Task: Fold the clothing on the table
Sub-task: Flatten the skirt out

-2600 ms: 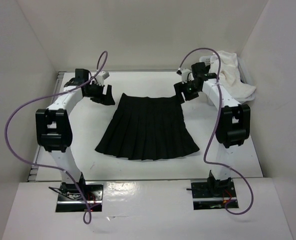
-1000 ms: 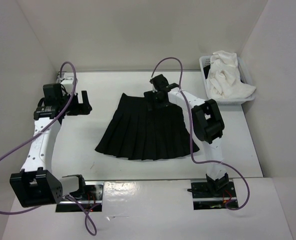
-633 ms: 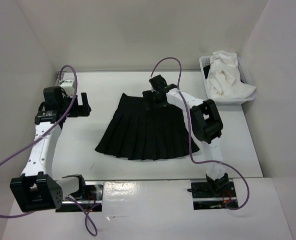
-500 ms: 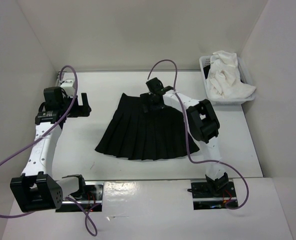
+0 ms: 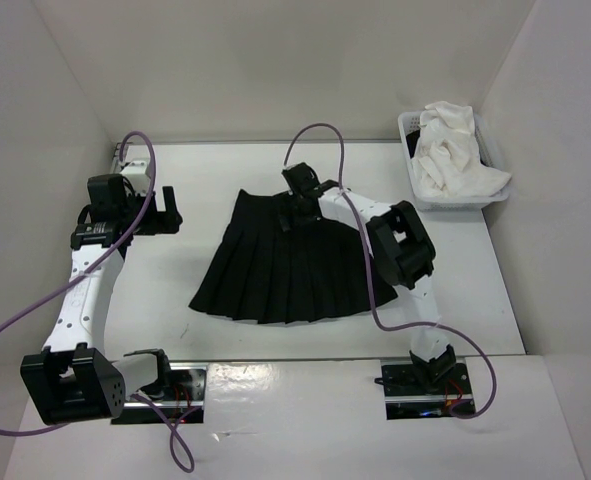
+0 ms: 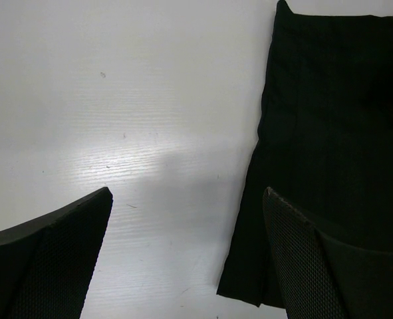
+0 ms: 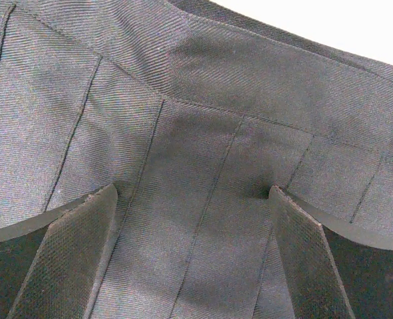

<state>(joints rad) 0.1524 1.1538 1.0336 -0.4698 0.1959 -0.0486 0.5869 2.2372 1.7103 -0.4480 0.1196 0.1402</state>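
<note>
While left gripper (image 5: 170,210) and right gripper (image 5: 296,206) are spread empty, skirt (image 5: 285,275) waist at 12 o'clock is masked by the latter.

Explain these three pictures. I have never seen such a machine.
Two white robot arms are bolted at the near edge of a table. The wide picture looks down from above; the two close-ups come from cameras on the wrists. A black pleated skirt lies flat on the table. A basket with a white cloth stands at the far right corner. The left hand hangs open beside the skirt; the right hand is open over its waistband. Neither holds anything.
</note>
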